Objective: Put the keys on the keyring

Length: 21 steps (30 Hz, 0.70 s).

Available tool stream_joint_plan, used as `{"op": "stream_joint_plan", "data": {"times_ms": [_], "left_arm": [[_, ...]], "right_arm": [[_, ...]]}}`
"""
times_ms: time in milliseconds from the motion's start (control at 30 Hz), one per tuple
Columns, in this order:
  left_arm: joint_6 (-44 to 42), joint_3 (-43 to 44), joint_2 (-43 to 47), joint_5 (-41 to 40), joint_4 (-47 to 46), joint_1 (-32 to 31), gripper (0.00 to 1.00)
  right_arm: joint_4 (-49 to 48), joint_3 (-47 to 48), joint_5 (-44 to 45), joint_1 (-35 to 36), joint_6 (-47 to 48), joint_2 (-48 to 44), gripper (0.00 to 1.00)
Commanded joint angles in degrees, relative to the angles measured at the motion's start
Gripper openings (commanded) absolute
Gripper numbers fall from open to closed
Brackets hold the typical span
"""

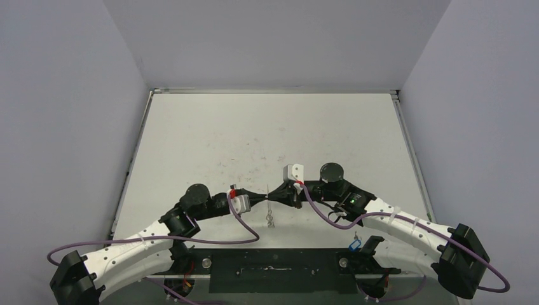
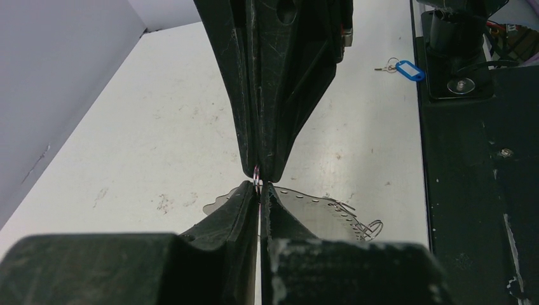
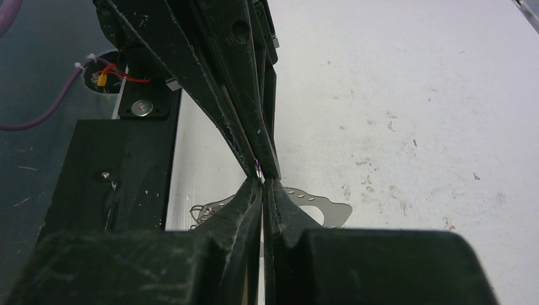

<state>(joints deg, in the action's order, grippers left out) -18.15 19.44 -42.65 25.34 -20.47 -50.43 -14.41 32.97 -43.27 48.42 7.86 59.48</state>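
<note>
Table [image 1: 254, 127], blue key [image 1: 356, 244] at near edge

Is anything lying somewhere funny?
Yes. The blue-tagged key lies alone on the table, right beside the right arm's base. That is far from the middle, where the left tool and right tool meet tip to tip, shut on a tiny ring. Nothing looks spilled or broken.
</note>
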Motion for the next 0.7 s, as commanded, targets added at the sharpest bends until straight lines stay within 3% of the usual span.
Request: {"op": "stream_joint_plan", "data": {"times_ms": [0, 133, 300, 400, 667], "left_arm": [[-0.27, 3.07, 1.04, -0.30, -0.68, -0.10, 0.00], [-2.50, 5.86, 1.78, -0.60, 7.20, -0.14, 0.00], [-4.73, 9.90, 1.28, -0.64, 16.02, -0.12, 0.00], [-6.35, 12.49, 0.05, -0.84, 21.14, -0.10, 0.00], [-13.64, 22.27, -4.08, -3.95, 40.71, -0.15, 0.00]], "right_arm": [[-2.83, 1.05, -0.87, 0.84, 0.80, -0.96, 0.00], [-2.46, 0.54, 1.89, 0.87, 1.61, -2.02, 0.07], [-2.46, 0.43, 2.86, 0.79, 1.82, -2.91, 0.37], [-2.55, 0.13, 3.43, 0.75, 1.90, -3.23, 0.49], [-2.39, -1.35, 4.94, 0.63, 2.23, -5.82, 0.59]]}}
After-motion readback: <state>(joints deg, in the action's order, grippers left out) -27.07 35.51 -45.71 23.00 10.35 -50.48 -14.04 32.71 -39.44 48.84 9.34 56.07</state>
